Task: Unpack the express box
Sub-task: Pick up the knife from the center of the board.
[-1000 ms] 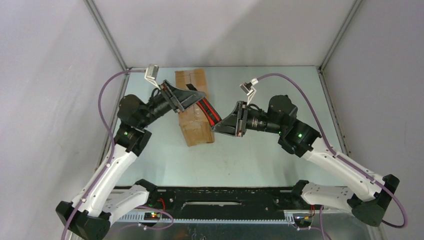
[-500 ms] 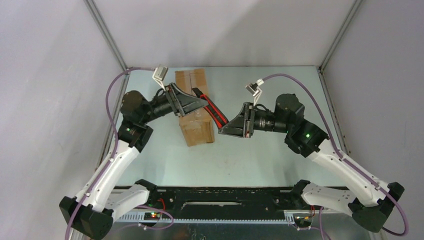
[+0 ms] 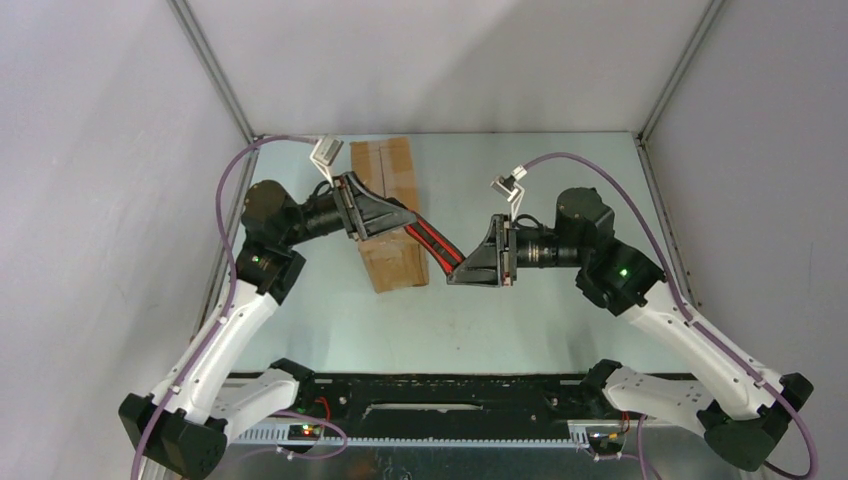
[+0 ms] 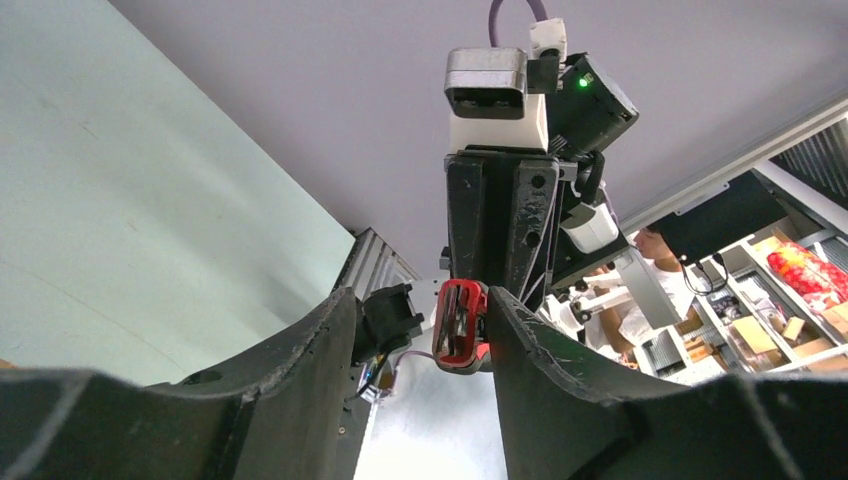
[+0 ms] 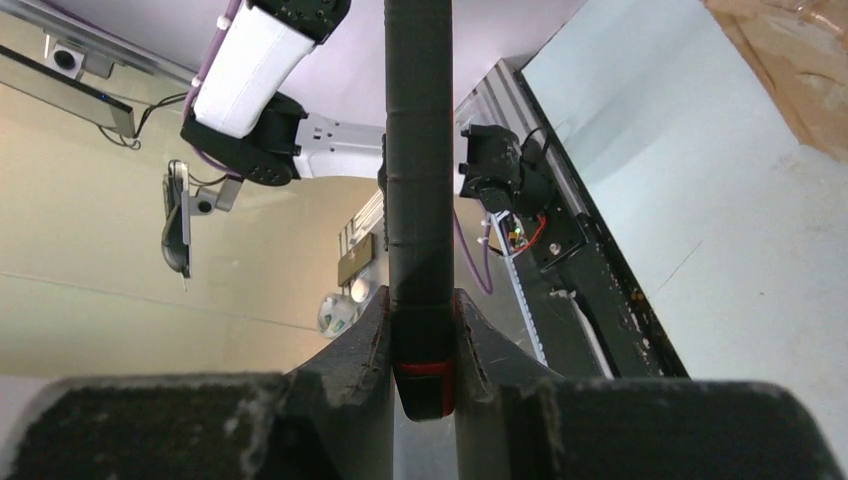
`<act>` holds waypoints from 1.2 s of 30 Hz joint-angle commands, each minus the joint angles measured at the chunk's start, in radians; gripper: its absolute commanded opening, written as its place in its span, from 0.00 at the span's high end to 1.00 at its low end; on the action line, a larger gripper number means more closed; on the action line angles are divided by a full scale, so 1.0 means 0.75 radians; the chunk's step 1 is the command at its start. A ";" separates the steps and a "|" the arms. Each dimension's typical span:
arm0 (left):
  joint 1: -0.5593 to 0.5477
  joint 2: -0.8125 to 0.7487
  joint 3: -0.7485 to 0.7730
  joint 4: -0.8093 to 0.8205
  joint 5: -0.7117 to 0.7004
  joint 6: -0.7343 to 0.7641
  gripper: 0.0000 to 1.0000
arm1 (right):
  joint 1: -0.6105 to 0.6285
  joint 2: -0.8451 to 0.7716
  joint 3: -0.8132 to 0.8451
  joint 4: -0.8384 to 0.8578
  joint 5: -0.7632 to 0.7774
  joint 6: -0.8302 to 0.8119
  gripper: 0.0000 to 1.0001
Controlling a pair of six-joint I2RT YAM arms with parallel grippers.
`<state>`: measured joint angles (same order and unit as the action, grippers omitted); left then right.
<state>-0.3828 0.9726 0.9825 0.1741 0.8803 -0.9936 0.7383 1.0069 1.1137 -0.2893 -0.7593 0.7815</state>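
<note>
Held: utility knife, clamped in my right tool, drawn rightward; left tool jaws narrowing around its far end, still apart; express box on surface beneath, unopened; handover pending.

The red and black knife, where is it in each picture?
Top external: the knife sits mid-picture, bridging the two arms, beside the express box.
Left wrist: its red end shows bottom centre, between the left fingers.
Right wrist: a dark bar running up the middle, pinched by the right fingers.
Shared landmark: the right fingers gripping the knife, visible in all three views.
</note>
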 commanded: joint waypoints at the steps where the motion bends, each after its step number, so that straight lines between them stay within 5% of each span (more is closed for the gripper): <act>1: 0.007 -0.003 -0.007 0.140 0.069 -0.071 0.45 | -0.016 -0.026 0.051 -0.008 -0.086 -0.044 1.00; 7: 0.005 0.005 -0.011 0.114 0.085 -0.074 0.55 | -0.036 -0.013 0.064 -0.013 -0.081 -0.047 1.00; 16: -0.013 -0.004 -0.039 -0.009 0.071 0.003 0.57 | -0.048 0.035 0.074 0.058 -0.065 -0.010 1.00; 19: -0.014 -0.009 -0.042 -0.021 0.043 0.010 0.70 | -0.046 0.048 0.073 0.071 -0.071 -0.006 1.00; 20: -0.014 -0.009 -0.041 -0.028 0.030 0.012 0.82 | -0.046 0.049 0.075 0.067 -0.069 -0.011 1.00; 21: -0.015 -0.010 -0.040 -0.025 0.023 0.015 0.94 | -0.046 0.048 0.074 0.058 -0.061 -0.019 0.96; 22: -0.015 -0.009 -0.038 -0.035 0.014 0.022 0.99 | -0.046 0.046 0.073 0.052 -0.050 -0.027 0.81; 24: -0.014 -0.019 -0.046 -0.036 0.007 0.039 1.00 | -0.045 0.040 0.073 0.057 -0.023 -0.027 0.40; 27: -0.016 -0.037 -0.082 0.003 -0.033 0.012 1.00 | -0.041 0.047 0.072 0.166 0.001 0.036 0.14; 31: -0.024 -0.078 -0.197 0.202 -0.133 -0.143 1.00 | 0.019 0.078 0.072 0.274 0.147 0.069 0.06; 36: -0.070 -0.087 -0.251 0.307 -0.148 -0.218 1.00 | 0.050 0.171 0.073 0.366 0.244 0.083 0.12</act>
<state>-0.4065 0.9279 0.8223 0.2775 0.8078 -1.1000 0.7605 1.0843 1.1233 -0.1440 -0.6537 0.8154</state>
